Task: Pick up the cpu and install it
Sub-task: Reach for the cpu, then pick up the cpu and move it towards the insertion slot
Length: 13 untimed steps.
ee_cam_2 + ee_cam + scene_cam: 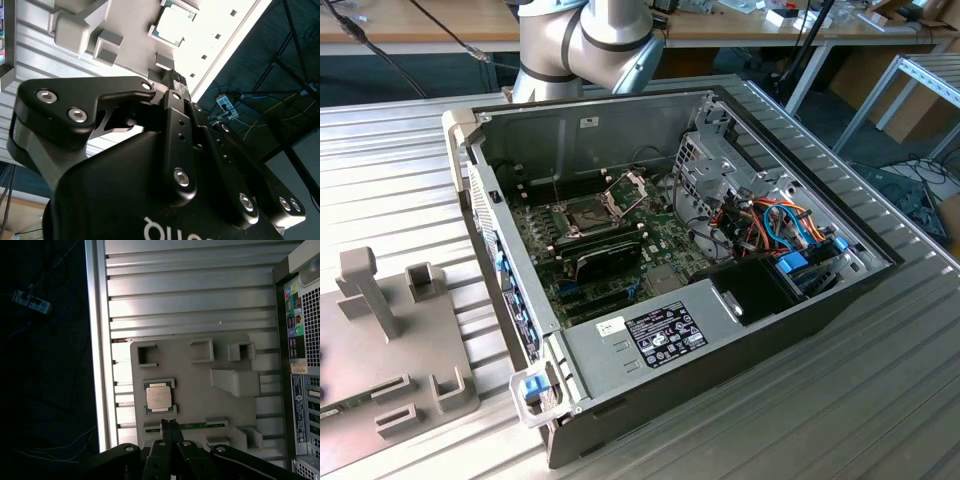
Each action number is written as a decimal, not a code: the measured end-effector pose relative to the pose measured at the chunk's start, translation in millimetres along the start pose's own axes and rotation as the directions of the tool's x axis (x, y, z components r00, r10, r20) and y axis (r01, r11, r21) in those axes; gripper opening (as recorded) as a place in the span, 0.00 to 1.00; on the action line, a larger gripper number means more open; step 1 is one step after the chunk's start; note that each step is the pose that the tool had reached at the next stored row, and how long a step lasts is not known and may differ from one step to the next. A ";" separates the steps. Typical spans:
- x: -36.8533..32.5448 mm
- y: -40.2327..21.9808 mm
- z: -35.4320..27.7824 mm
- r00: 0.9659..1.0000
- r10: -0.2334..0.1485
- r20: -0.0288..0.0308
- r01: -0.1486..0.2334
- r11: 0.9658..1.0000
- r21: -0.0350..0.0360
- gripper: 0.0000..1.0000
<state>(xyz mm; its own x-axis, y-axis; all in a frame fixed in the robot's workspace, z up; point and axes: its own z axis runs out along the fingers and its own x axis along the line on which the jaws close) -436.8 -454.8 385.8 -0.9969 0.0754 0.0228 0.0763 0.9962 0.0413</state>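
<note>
Cpu (159, 397) lies untouched in its holder (200, 385), just ahead of the gripper (170, 425), jaws clenched on nothing; pickup and install both remain.

You have the cpu (159, 397) lying on the holder tray (195, 390)
The tray rests on the table (400, 180), at the exterior view's left of the computer case (570, 130), just beside it
</note>
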 end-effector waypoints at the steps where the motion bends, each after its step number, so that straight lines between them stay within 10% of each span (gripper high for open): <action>1: 0.0 0.0 0.0 1.000 0.000 0.000 0.000 1.000 0.000 0.11; 13: 0.0 -0.1 0.9 1.000 0.000 0.000 0.000 1.000 0.000 0.11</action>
<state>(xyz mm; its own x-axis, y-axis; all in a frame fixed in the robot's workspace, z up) -436.8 -454.9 385.0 -0.9969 0.0753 0.0227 0.0762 0.9962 0.0413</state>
